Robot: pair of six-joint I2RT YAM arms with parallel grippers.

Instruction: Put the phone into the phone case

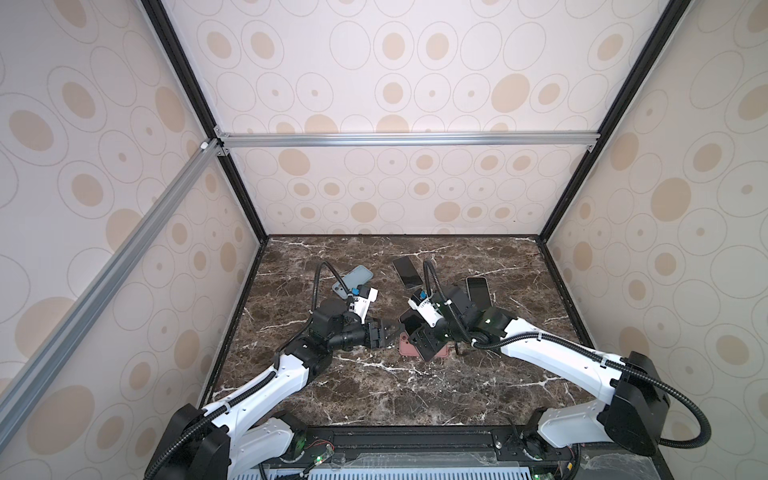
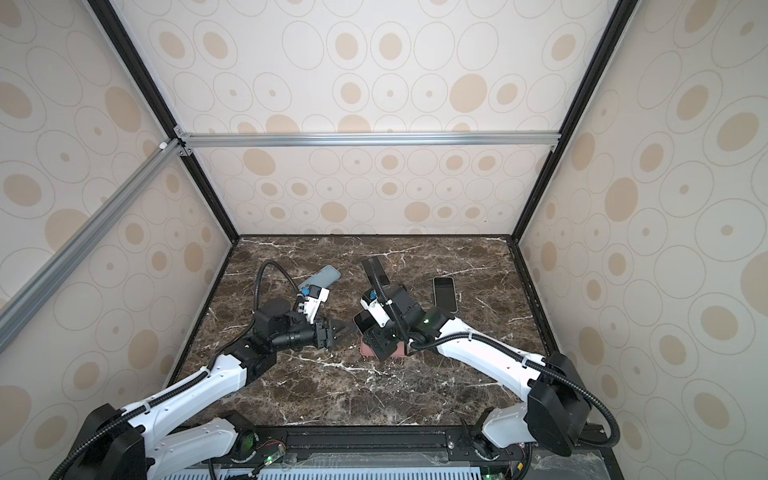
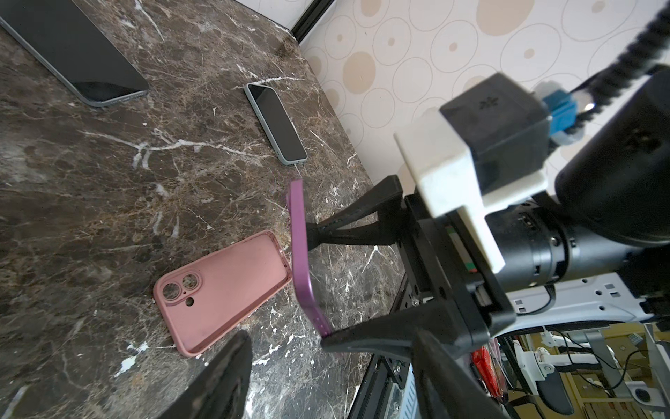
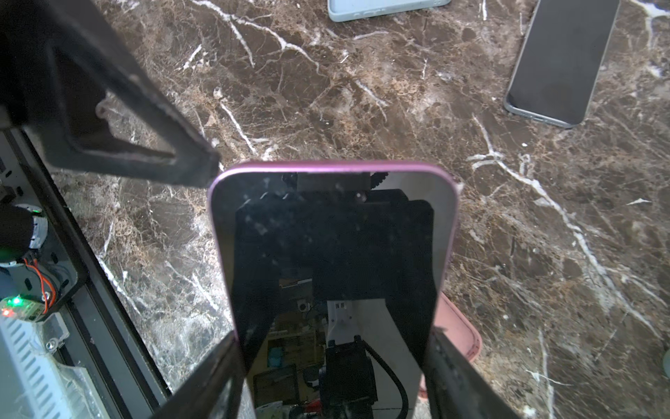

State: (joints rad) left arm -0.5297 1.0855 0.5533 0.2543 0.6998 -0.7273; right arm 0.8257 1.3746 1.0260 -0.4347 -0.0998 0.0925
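Showing a glossy black screen, the phone [image 4: 331, 254] has purple edges.

I am running this from afar, and it looks like a robotics lab test booth. The left arm [image 1: 257, 390] at seven o'clock and the right arm [image 1: 552, 353] at five stand on a black rail [image 1: 415, 440] along the six o'clock edge of a marble-look tabletop [image 1: 395, 395]. Papered panels [image 1: 395, 83] on aluminium bars [image 1: 407, 139] box it in at nine, twelve and three. A bare circuit board [image 4: 25, 312] with lit lights sits by the rail. Beyond it, the left wrist view shows blurred room furniture [image 3: 544, 359] and loose cables.
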